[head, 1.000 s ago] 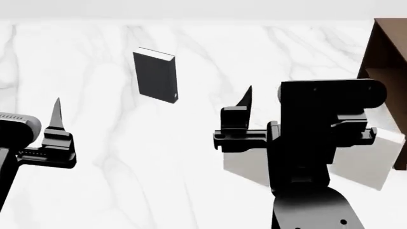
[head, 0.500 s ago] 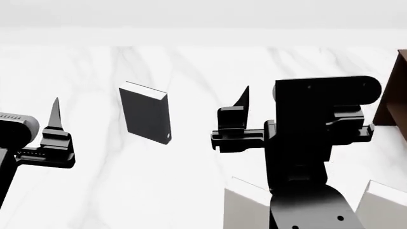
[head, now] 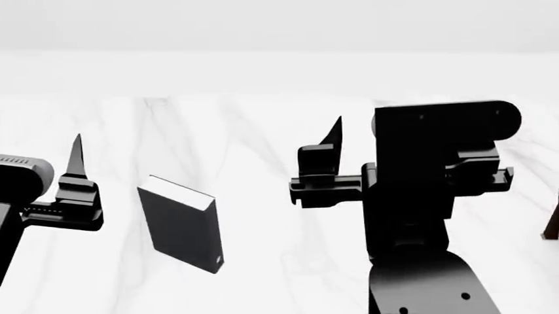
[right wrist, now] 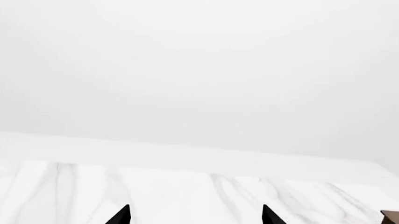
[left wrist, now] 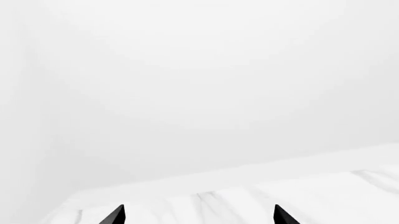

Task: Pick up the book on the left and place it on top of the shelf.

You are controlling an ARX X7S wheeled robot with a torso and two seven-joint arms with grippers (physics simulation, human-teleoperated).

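So your book (head: pixel 180 227) is a dark charcoal, almost black hardcover, and you can see a thin strip of white page edge along its top. In the head view it's standing up on the white marble table (head: pixel 262 131), tilted a bit so its top leans away toward your left. It sits low in that view, just to the right of your left gripper (head: pixel 77 160) and well off to the left of your right gripper (head: pixel 336 147). Nothing is touching it.

The shelf (head: pixel 552 222) is barely in the picture, just a sliver of dark brown at the far right edge of the head view, and a tiny brown corner (right wrist: pixel 390 215) in the right wrist view.

Grippers: on the left wrist cam you can see two black fingertips (left wrist: pixel 114 215) spread wide apart with only marble between them, so that one's open and empty. Same deal on the right wrist cam, the two tips (right wrist: pixel 119 215) stand far apart, holding nothing.

The tabletop is glossy white with faint grey veins running across it. Past its far edge there's just a plain pale grey-white wall, no detail to speak of
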